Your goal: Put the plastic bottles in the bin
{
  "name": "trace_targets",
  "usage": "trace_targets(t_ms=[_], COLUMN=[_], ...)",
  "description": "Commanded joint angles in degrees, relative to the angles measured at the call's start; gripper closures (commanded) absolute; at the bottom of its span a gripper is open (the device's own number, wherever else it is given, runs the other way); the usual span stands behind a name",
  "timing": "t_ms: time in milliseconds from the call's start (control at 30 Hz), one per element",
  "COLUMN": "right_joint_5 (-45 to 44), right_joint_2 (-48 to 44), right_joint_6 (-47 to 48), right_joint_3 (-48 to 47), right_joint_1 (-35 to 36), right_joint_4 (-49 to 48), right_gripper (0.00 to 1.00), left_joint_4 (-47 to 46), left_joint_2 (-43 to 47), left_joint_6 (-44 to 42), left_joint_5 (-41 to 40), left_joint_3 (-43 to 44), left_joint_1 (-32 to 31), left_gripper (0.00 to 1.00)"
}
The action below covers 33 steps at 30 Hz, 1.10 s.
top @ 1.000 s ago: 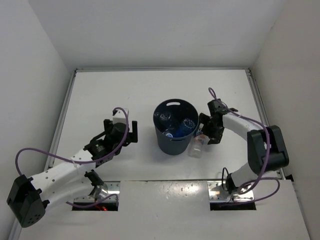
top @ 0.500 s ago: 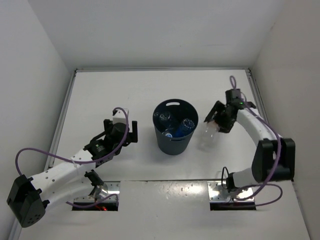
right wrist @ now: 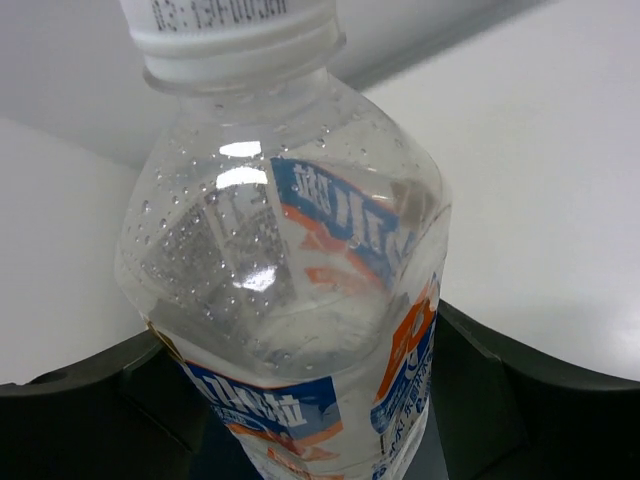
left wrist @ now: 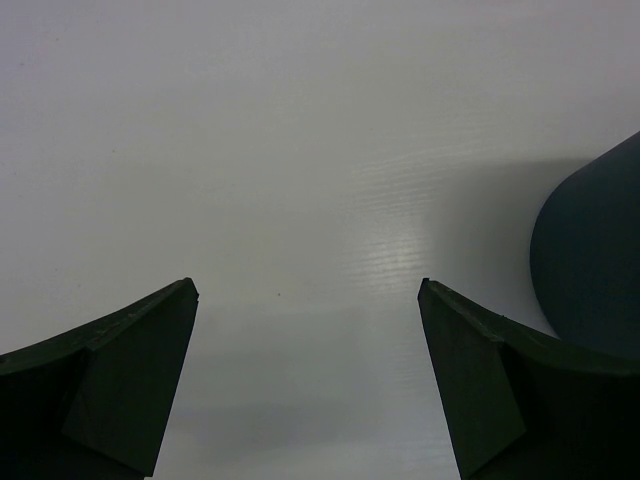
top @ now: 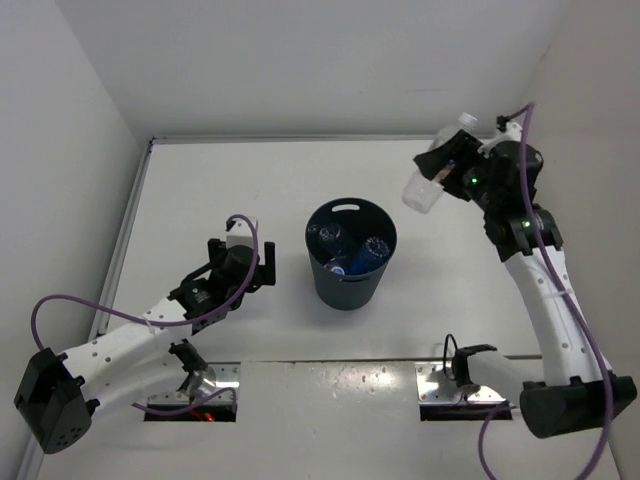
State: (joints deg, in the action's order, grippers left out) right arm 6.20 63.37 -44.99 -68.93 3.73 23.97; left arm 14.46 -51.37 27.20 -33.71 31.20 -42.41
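right hand | grips bottle (aloft) | bin rim well apart

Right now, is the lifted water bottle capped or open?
Capped: the water bottle has a white cap on its neck, seen in the right wrist view.

Left arm lies low, stretched from its base at about 7 o'clock out toward 2 o'clock, and the left gripper at its end has the jaws spread wide with nothing between them. Right arm is reared way up, running from 5 o'clock toward 12, wrist kinked over to 10 o'clock. The right gripper has its jaws clamped around a bottle up in the air.
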Motion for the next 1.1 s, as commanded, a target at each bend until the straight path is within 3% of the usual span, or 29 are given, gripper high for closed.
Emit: trace_targets(t_ms=[0,100,300,700,1067], right_joint_5=[-8.7,-18.0,-24.6,-30.8,-37.1], right_joint_2=[-2.0,-0.5,5.7,10.4,11.7], right_joint_6=[4.5,15.4,19.9,22.7,21.6], right_joint_3=[-1.8,-3.0,-5.6,-2.1,2.4], right_joint_1=[11.5,28.6,38.4,42.5,43.7], right_joint_4=[-13.0,-16.8,-15.6,-16.1,-15.4], right_gripper=[0.32,0.28,0.24,0.23,0.13], left_joint_4=[-1.5,-1.5,-2.1,-2.1,-2.1], left_joint_2=[0.0,0.0,0.0,0.6,0.6], left_joint_6=[-0.4,-0.4,-0.4,0.1,0.1], left_joint_5=[-0.3,-0.3,-0.3,-0.3,-0.3], left_joint_3=[-0.3,-0.3,-0.3,-0.3,-0.3], left_joint_1=[-0.6,-0.6,-1.1,-1.1,-1.1], left_gripper=[0.01,0.01,0.01,0.01,0.01])
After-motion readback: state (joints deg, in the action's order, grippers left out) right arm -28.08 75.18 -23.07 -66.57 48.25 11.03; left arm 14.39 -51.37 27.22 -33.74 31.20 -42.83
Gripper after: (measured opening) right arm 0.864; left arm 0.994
